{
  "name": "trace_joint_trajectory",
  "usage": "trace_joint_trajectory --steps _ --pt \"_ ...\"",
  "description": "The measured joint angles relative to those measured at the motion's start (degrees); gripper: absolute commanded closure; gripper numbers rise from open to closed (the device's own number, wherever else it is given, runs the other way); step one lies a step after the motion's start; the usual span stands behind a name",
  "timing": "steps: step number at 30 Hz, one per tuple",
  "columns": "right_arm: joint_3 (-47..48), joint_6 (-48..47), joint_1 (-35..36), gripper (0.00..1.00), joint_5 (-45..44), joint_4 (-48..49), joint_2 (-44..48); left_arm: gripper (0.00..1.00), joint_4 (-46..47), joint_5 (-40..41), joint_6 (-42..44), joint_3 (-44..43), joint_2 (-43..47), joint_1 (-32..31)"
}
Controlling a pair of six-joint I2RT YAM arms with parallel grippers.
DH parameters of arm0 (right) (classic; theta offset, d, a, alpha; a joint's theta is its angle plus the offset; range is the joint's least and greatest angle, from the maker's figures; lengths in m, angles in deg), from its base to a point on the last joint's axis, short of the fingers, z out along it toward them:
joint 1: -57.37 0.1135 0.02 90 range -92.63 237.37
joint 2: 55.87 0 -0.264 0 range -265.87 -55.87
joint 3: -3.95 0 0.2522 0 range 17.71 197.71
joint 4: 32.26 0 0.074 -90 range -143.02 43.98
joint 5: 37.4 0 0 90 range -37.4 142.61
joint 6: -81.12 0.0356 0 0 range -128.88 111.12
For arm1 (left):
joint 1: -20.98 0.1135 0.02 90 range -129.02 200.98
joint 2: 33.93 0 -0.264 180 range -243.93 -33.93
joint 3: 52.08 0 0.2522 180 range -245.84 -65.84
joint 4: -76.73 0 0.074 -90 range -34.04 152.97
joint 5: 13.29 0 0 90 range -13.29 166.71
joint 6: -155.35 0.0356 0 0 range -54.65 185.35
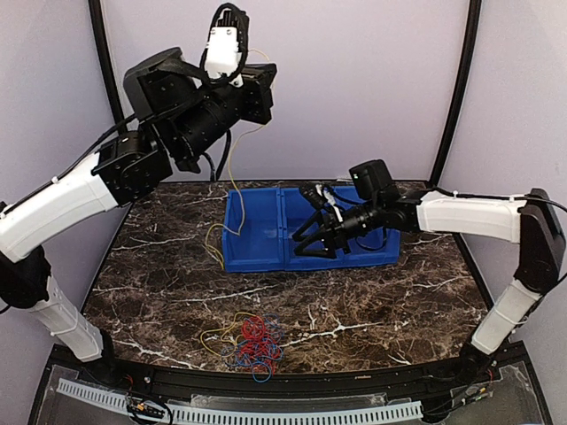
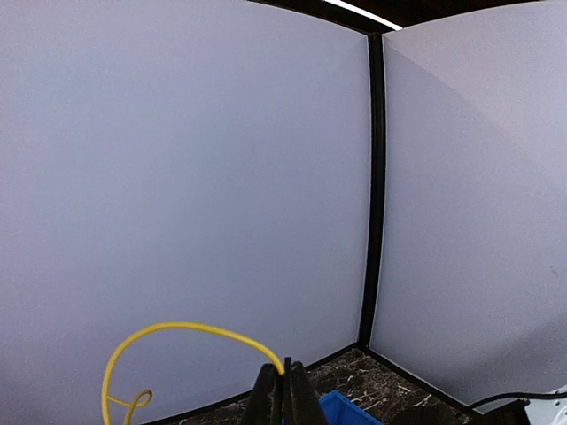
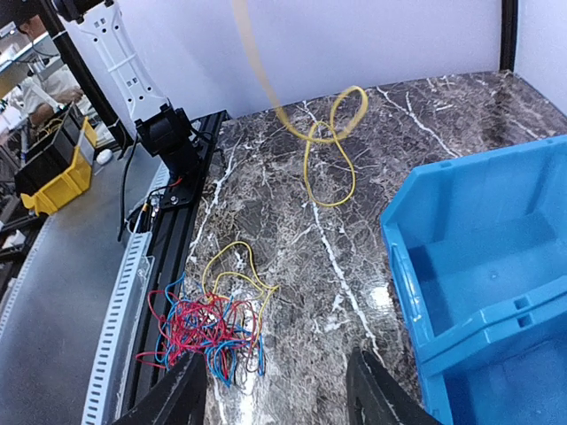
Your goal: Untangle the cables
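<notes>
While the left gripper [image 2: 283,394] hangs high above the table with its two fingers clenched on one long, thin yellow cable [image 2: 168,329], we see that strand leave the pinch in a loose arc. It drops to curls lying on the dark brown marble-patterned tabletop [image 1: 399,301], just beside the left wall of the blue plastic bin [image 1: 257,257]. We count two compartments in that bin, side by side, though we cannot tell whether it is one piece or two boxes touching. Of the two arms, the right one reaches low over the bin. The right gripper [image 3: 275,398] sits about where the compartments meet, with its two fingers spread apart and nothing between them. We find one tangle of thin red, blue and yellow wire loops [image 1: 252,341] lying on the tabletop near its front edge, well apart from the bin and from both grippers. It shows three colours, with red the most plentiful, but the strands are too knotted for us to count. A yellow loop or two stick out from the tangle's edge.
</notes>
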Motion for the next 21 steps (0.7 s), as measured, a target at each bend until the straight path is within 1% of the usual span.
trace_joint_trajectory --steps 4,7,11,16,21 --pt "-4.2 -6.7 -0.6 0.42 -3.4 -4.7 8.7 1.00 -2.7 0.0 0.7 -4.7 -4.4 2.8" --pt "-8.8 -10.2 -1.4 0.38 -5.3 -6.7 14.1 1.00 -3.3 0.2 1.0 -5.5 -5.4 5.5" --pt "-15.7 -12.6 -2.9 0.37 -7.8 -6.4 19.3 1.00 -3.7 0.2 1.0 -5.9 -6.0 9.5" --pt "-19.6 -13.6 -6.5 0.37 -8.9 -5.3 20.1 1.00 -3.5 -0.9 -0.7 -5.0 -6.6 13.5" --pt "-20.5 -14.3 -7.6 0.38 -8.9 -3.7 20.2 1.00 -3.2 -3.0 -3.9 -1.4 -7.7 16.3"
